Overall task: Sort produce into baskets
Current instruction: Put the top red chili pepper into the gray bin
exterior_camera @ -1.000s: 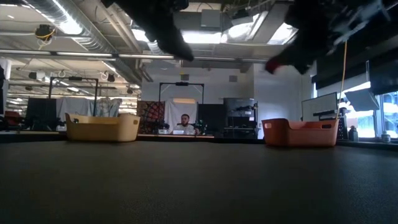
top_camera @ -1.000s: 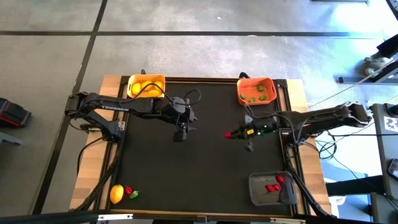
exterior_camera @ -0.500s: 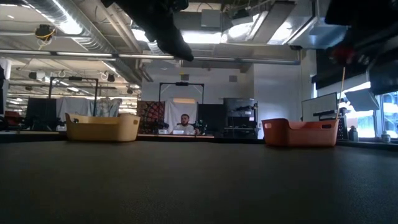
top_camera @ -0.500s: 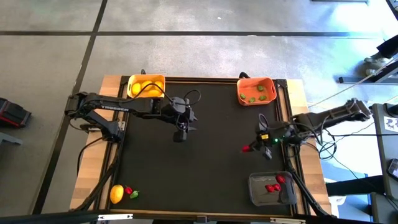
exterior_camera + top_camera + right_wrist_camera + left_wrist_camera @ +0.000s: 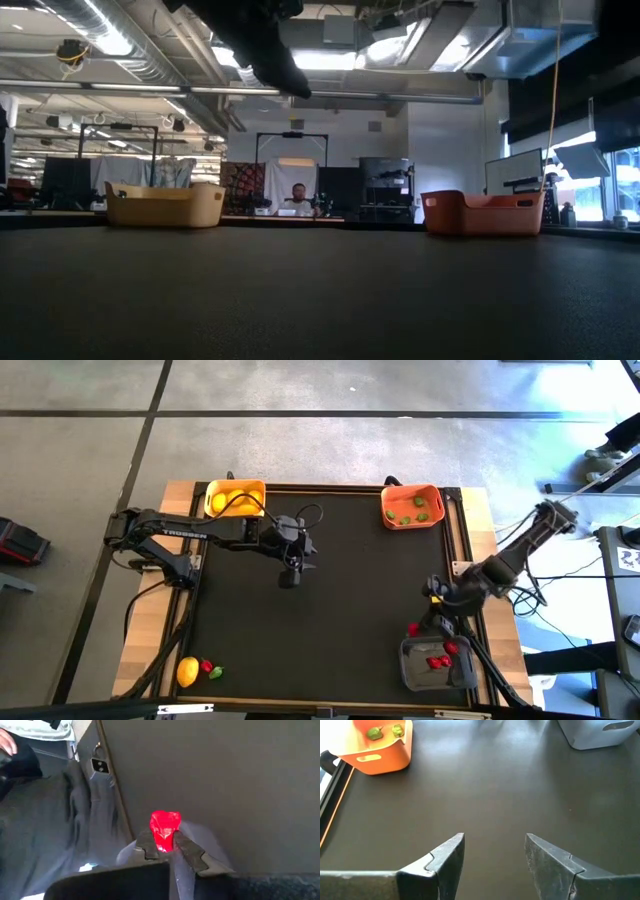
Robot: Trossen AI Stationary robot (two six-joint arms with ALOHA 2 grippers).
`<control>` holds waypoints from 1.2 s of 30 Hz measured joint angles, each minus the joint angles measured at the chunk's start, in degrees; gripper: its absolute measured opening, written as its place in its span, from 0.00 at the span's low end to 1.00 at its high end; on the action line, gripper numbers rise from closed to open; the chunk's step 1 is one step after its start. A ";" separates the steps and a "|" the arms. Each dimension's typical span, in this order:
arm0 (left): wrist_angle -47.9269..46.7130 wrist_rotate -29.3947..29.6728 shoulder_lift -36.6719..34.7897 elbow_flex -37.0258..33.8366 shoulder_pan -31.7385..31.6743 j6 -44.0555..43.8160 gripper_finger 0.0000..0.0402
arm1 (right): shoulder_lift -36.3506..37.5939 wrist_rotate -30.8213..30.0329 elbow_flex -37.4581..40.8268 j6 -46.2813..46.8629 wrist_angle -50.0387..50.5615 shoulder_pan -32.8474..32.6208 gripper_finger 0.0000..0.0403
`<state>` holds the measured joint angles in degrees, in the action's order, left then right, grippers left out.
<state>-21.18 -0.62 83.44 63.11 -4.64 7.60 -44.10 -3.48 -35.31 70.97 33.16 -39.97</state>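
Observation:
My right gripper (image 5: 418,628) is shut on a small red produce piece (image 5: 164,829), just above the far left corner of the dark grey basket (image 5: 415,670), which holds red pieces (image 5: 437,660). My left gripper (image 5: 291,577) hangs open and empty over the middle of the mat; its fingers show in the left wrist view (image 5: 495,852). The yellow-orange basket (image 5: 235,498) holds lemons at the far left. The orange-red basket (image 5: 412,506) holds green pieces at the far right. A lemon (image 5: 187,671), a red piece (image 5: 207,666) and a green piece (image 5: 216,673) lie on the table's near left corner. My right gripper pinches the red piece between its two fingertips (image 5: 150,847), by its lower end (image 5: 163,842). Most of the piece sticks out past the fingertips. It is lifted clear of the mat.
The black mat (image 5: 330,620) is bare across its middle. The wooden table edge (image 5: 470,575) and cables lie on the right side under my right arm. In the low view both far baskets (image 5: 165,206) (image 5: 482,213) stand on the mat, with a person seated far behind.
My right gripper has gone toward the table's near right corner with the red piece, from the mat's right middle to the dark grey basket's far left corner. It has left the low view. My left arm has kept still.

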 joint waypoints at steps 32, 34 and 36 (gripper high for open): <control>1.28 0.00 0.00 0.00 0.00 -0.31 0.51 | -23.20 -10.43 0.00 35.70 -6.28 -23.06 0.13; 1.28 0.00 0.00 0.00 0.00 -0.31 0.51 | -23.17 -10.07 0.00 35.72 -6.51 -23.06 0.20; 1.28 0.00 0.00 0.00 0.00 -0.31 0.51 | -22.78 -8.65 0.00 35.61 -6.49 -23.04 0.26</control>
<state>-19.90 -0.62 83.44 63.11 -4.64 7.29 -66.88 -12.13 -35.31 106.58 26.67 -63.00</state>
